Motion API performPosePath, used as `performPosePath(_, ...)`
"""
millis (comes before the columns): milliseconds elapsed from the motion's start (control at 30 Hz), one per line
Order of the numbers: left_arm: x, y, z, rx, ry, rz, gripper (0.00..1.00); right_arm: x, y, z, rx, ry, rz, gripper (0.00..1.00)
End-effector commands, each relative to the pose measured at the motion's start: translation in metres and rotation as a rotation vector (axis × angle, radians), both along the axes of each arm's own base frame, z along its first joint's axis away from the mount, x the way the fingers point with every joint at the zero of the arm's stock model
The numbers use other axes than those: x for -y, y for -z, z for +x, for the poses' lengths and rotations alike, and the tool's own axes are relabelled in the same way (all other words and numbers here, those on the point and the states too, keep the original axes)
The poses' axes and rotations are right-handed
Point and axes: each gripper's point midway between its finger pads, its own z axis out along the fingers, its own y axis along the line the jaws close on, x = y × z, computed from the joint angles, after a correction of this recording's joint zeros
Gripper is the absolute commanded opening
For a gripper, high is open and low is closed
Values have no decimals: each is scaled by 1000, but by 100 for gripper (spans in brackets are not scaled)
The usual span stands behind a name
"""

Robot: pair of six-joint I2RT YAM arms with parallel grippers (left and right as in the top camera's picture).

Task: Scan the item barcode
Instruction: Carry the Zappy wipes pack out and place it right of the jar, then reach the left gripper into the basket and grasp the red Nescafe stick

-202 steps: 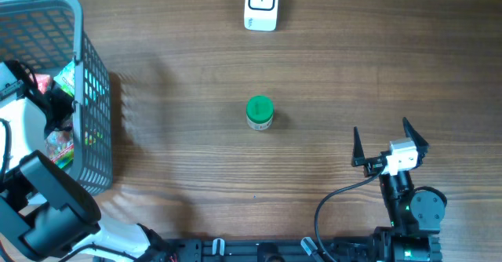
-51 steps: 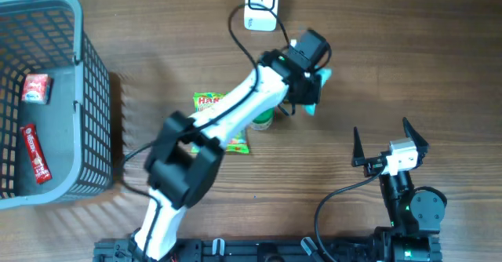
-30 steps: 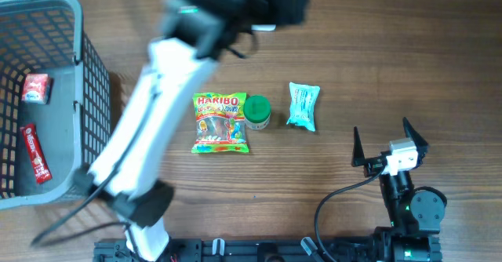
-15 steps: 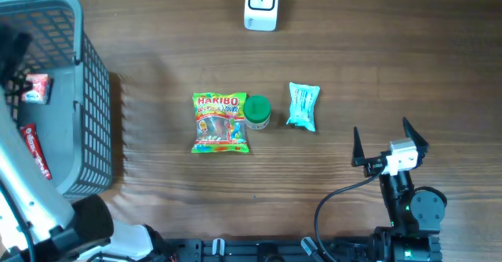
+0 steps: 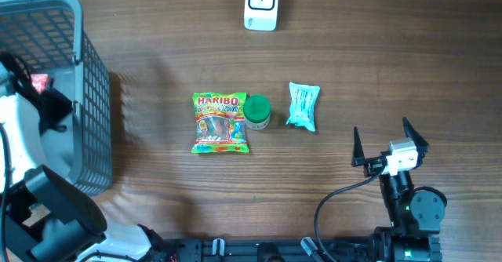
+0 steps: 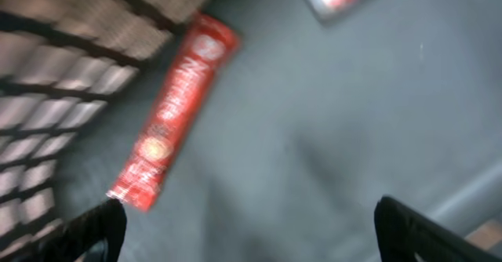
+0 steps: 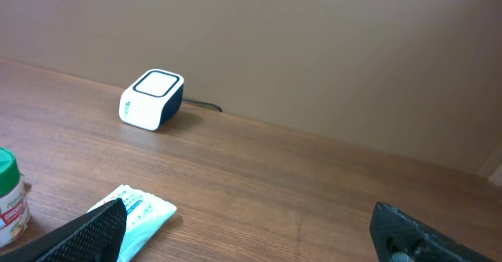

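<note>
Wood table [image 5: 392, 58] fills the overhead view. Biggest thing on it is the grey mesh basket [image 5: 78, 11], far left edge. My left arm [image 5: 20, 136] reaches down inside the basket and covers most of the floor from above.

L gripper [image 6: 251, 234]: jaws spread wide, nothing between them, just grey basket floor under the wrist cam. R arm [image 5: 412, 203] sits at the near right of the table. R gripper [image 5: 380, 127] is also wide apart and empty, pointing across the table toward the back.

Loose items mid-table, in a row: Haribo bag [image 5: 220, 122] lying flat. Touching its right edge is a green-lidded jar [image 5: 258, 111], upright. Pale blue packet [image 5: 303, 106] is just right of the jar, w/ a small gap. R wrist cam catches the packet and jar at its lower left.

Scanner [image 5: 261, 4], a white box, stands at the back edge, centre, well apart from the row. Cable runs off behind it.

In the basket: red stick pack [image 6: 172, 109] lies flat on the floor by the mesh wall, diagonal, up and left of the L jaws, not touched. Small red/white pack [image 5: 37, 81] is near the arm; wrist view is too blurred to read either label or find a barcode.
</note>
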Motion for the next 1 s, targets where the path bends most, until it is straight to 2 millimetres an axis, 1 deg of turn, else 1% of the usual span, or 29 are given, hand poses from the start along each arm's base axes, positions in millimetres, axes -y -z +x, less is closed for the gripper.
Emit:
performPosePath(0, 0, 28, -11, 5, 161, -69, 96, -1, -2, 0, 11, -1, -6, 100)
performPosePath(33, -6, 30, -15, 4, 162, -61, 97, -1, -2, 0, 11, -1, -6, 100)
performPosePath(67, -14, 29, -17, 2, 186, -40, 100, -1, -2, 0, 11, -1, -6, 100)
performPosePath(133, -27, 27, -25, -11, 211, -15, 100, -1, -2, 0, 11, -1, -6, 100)
performPosePath(200, -41, 27, -35, 0, 172, -10, 100, -1, -2, 0, 11, -1, -6, 100)
performPosePath(267, -47, 28, -36, 51, 154, -25, 100, -1, -2, 0, 11, -1, -6, 100)
performPosePath(333, -50, 33, -37, 100, 144, -39, 100, -1, -2, 0, 11, -1, -6, 100)
performPosePath(400, -54, 44, -41, 109, 142, -19, 100, -1, -2, 0, 11, -1, -6, 100)
performPosePath(600, -56, 63, -39, 132, 181, 28, 100, -1, -2, 0, 11, -2, -6, 100)
performPosePath(667, -52, 72, -38, 145, 189, 11, 100, -1, -2, 0, 11, -2, -6, 100)
performPosePath(767, -47, 91, -41, 120, 183, -30, 100, -1, -2, 0, 11, -1, -6, 99)
performPosePath(900, -41, 112, -43, 127, 105, -101, 100, -1, -2, 0, 11, -1, -6, 100)
performPosePath(933, -35, 117, -39, 142, 115, -134, 96, -1, -2, 0, 11, -1, -6, 100)
performPosePath(967, -31, 121, -37, 154, 122, -159, 82, -1, -2, 0, 11, -1, -6, 100)
